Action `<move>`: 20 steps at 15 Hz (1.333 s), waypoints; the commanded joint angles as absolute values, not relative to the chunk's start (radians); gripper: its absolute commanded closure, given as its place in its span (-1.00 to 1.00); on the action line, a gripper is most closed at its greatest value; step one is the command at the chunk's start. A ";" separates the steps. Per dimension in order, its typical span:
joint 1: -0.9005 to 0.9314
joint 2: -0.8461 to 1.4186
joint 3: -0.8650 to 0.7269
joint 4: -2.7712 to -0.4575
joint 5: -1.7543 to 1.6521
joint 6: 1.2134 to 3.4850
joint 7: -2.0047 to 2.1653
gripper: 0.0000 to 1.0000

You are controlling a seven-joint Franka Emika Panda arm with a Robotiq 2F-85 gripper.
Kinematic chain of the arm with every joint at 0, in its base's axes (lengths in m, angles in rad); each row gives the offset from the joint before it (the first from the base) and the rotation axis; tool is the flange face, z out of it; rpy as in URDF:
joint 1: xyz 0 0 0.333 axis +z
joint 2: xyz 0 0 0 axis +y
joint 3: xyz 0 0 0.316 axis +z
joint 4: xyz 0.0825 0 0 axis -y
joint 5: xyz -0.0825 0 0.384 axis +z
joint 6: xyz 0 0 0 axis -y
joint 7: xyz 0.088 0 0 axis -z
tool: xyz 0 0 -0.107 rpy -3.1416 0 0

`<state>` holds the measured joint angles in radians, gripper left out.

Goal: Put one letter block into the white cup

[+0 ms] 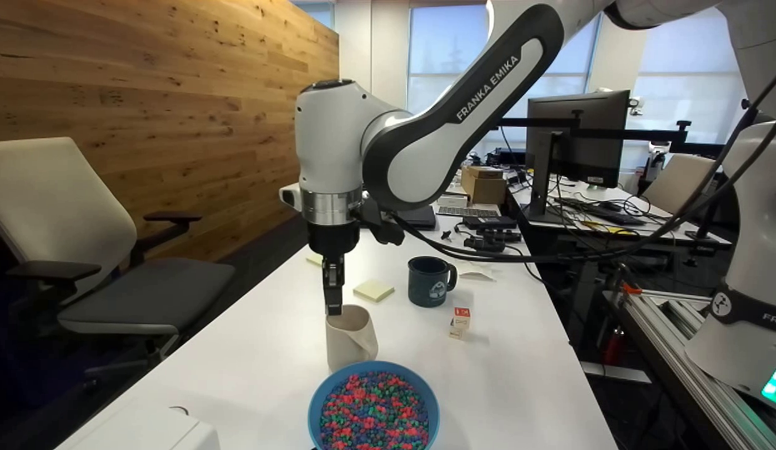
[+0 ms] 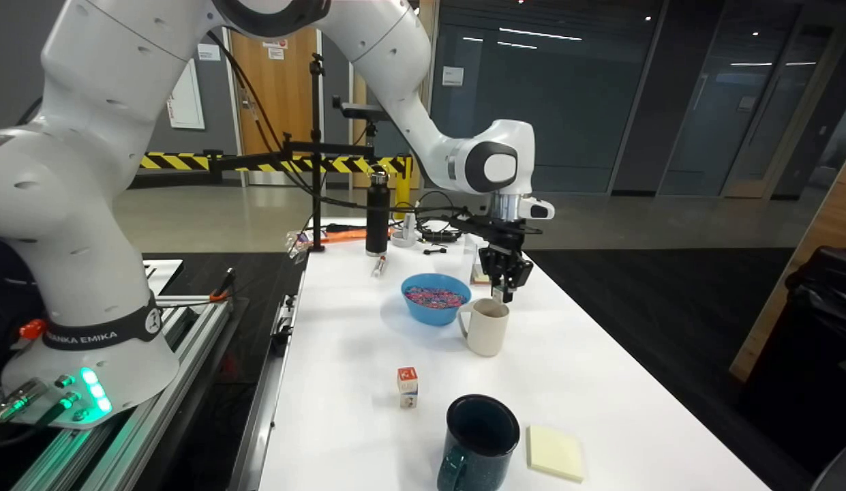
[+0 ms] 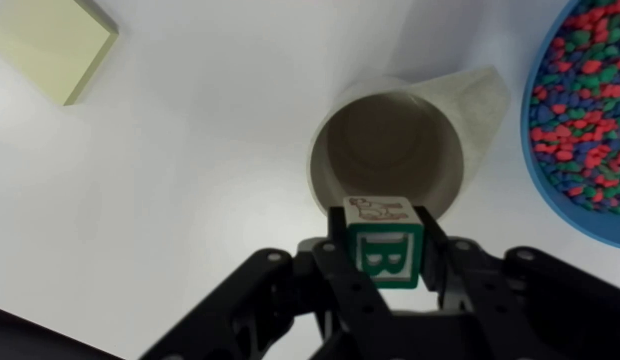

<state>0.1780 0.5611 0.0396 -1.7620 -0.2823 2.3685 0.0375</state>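
A: Where do we begin?

B: At the left, in an exterior view, with the white cup (image 1: 351, 342) as our reference. At the cup's left rim we record the jaws, pointing down. The wrist view shows them drawn in against two opposite sides of a letter block (image 3: 384, 255), a B on its green face, and no further apart than the block forces them.

A: Condition of the cup?

B: Upright on the counter (image 1: 269, 350). We find no block in the part of its interior that shows.

A: And to its right?

B: Just in front of the cup, slightly right, a blue bowl (image 1: 433, 406); behind the cup, slightly right, a yellow note pad (image 1: 373, 290); further right and behind, a dark mug (image 1: 428, 284); last, well apart on the cup's right, a small stack of blocks (image 1: 461, 320).

A: Progress, in our judgement?

B: Pick-up appears done and transport nearly so; release is left. In the wrist view the block overlaps the edge of the cup's mouth, and we cannot tell whether it would clear the rim. We would have it centred before the jaws part.
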 commanded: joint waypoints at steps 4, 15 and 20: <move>0.190 0.556 0.039 -1.761 -0.279 2.333 0.026 0.80; 0.193 0.550 0.034 -1.782 -0.284 2.335 0.033 0.80; 0.194 0.548 0.033 -1.782 -0.286 2.334 0.034 0.80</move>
<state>0.1867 0.5613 0.0383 -1.7753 -0.2823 2.3515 0.0375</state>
